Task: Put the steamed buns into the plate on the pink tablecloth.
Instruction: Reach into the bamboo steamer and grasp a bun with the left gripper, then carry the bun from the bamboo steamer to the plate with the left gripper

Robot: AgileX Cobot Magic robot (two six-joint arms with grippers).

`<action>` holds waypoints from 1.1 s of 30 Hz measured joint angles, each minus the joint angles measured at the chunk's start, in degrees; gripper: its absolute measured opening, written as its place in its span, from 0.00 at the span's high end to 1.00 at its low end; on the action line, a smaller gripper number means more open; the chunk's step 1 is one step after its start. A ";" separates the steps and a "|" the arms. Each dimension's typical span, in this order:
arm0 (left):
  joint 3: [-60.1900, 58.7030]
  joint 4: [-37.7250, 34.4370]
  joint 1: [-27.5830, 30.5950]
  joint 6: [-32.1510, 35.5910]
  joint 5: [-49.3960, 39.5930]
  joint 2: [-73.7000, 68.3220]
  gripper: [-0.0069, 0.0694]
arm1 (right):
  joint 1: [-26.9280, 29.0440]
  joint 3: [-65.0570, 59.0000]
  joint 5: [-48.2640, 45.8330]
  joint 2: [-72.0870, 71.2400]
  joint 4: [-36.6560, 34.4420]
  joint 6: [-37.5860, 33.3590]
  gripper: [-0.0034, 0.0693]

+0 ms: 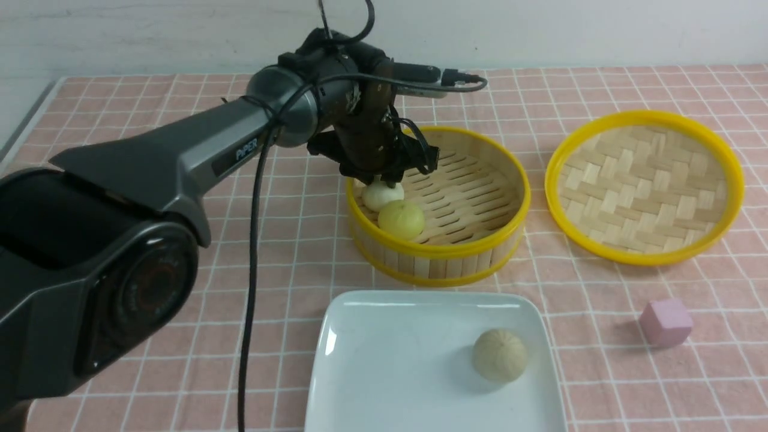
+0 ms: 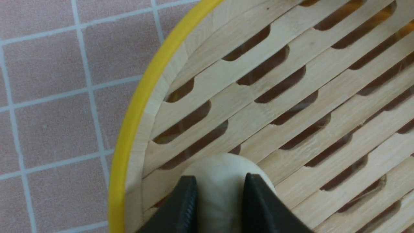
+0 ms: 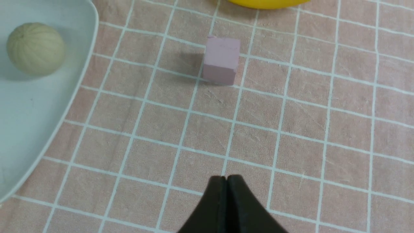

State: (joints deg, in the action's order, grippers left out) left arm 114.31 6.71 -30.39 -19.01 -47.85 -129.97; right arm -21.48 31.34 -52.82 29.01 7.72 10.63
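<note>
The pink tablecloth (image 1: 150,96) covered the whole desk, one flat field for everything. The left arm (image 1: 150,162) reached across it from the near left into the basket (image 1: 456,252), which stood open behind the plate (image 1: 384,360). Its lid (image 1: 645,186) lay rim up well to the right, we judged so that the buns could be reached from above. The plate sat nearest the robot, just in front of the basket, which made a short carry for each bun. One beige bun (image 1: 500,355) lay on the plate's right half, so we reckoned a third of the job done. The yellow bun (image 1: 401,219) and the white bun (image 1: 384,195) sat touching each other by the basket's left wall. A small cube (image 1: 666,322) stood apart on the cloth right of the plate, no part of the job. The left claw (image 1: 382,180) stood over the white bun, the farther of the two. The front view hid most of its tips behind the wrist. Only the left wrist view showed us the fingers (image 2: 186,200) pressed on either side of that bun, gripping it low over the slats. The front view missed the right claw (image 3: 227,178) altogether. The right wrist view showed it closed and empty, hanging over bare cloth near the cube.
</note>
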 joint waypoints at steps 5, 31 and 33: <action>0.00 -3.50 -0.06 0.22 -3.35 1.58 0.86 | 0.00 0.00 0.58 0.00 0.00 0.00 0.95; -29.36 -5.10 -9.43 2.98 -14.66 32.63 0.87 | 0.00 0.00 2.41 0.00 0.02 0.10 0.93; -35.69 -5.54 -11.20 1.29 -8.55 32.57 0.87 | 0.00 0.00 2.47 0.00 0.02 0.10 0.92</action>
State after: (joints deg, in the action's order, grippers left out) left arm 78.62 1.17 -41.59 -17.72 -56.40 -97.39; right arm -21.48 31.34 -50.35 29.01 7.74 10.73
